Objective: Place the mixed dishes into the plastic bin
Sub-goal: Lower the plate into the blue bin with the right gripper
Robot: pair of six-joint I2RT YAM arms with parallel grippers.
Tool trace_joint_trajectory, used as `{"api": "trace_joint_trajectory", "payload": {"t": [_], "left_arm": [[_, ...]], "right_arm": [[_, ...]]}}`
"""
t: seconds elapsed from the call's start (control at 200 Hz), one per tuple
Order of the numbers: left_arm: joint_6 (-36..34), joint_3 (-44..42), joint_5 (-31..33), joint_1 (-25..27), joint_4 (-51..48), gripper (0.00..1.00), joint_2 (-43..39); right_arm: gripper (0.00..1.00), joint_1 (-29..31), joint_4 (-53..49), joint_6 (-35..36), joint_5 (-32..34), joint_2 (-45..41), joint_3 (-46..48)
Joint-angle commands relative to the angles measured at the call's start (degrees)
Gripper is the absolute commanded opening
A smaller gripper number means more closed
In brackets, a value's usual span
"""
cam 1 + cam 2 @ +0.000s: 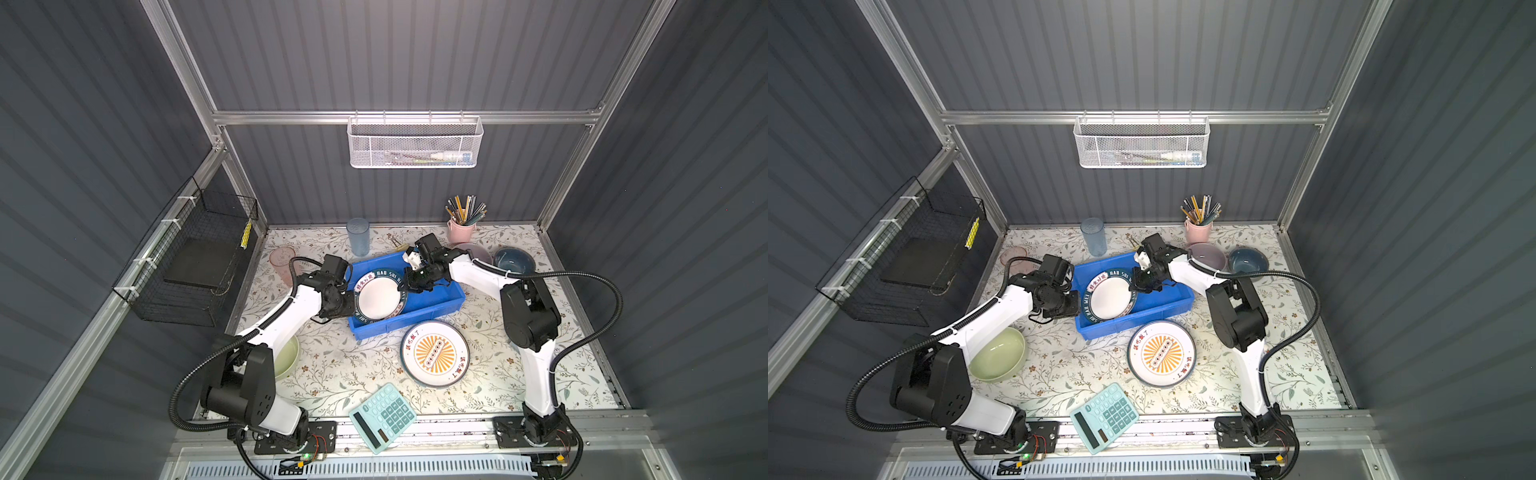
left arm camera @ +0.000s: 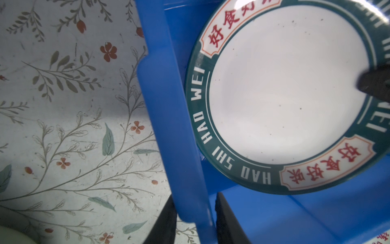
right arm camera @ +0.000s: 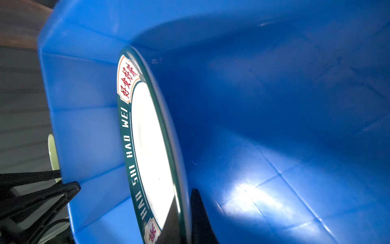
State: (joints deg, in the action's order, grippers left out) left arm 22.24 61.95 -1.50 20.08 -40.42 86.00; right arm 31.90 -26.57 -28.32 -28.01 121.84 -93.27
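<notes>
Left wrist view: left gripper [image 2: 195, 198] clamps the rolled rim of the shallow bright-blue plastic bin [image 2: 160, 105]; right gripper [image 3: 185, 202] pinches the round white plate with dark lettered rim [image 3: 147, 137], tilted inside that bin.

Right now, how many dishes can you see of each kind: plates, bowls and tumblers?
Plates: 2 (lettered plate inside the blue bin, sunburst plate outside it)
Bowls: 3 (pale-green bowl, dark-blue bowl, pink bowl)
Tumblers: 2 (blue tumbler, pink tumbler)
Total: 7
</notes>
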Motion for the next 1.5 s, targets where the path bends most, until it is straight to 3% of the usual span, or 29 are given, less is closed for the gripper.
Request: {"api": "trace_joint_trajectory", "payload": {"t": [0.0,0.15,0.57,1.426,1.496], "left_arm": [[0.2,-0.8,1.1,-0.5,-0.3,0.32,-0.3],[-0.1,-0.7,1.2,-0.6,-0.4,0.32,-0.6],[-0.6,-0.5,0.5,-0.6,-0.6,0.33,-0.5],[-1.7,0.8,0.0,-0.6,-1.7,0.35,-1.5],[-1.9,1.0,0.2,-0.6,-2.1,0.4,-1.8]], "right_arm": [[0.0,0.7,2.0,-1.2,-0.8,0.2,-0.3],[0.0,0.9,1.6,-1.4,0.1,0.8,-0.1],[0.23,1.4,-1.4,-0.4,3.8,1.4,-0.6],[0.44,2.8,-8.3,2.8,10.7,3.4,-5.4],[0.46,2.9,-9.6,3.6,11.4,3.3,-6.1]]}}
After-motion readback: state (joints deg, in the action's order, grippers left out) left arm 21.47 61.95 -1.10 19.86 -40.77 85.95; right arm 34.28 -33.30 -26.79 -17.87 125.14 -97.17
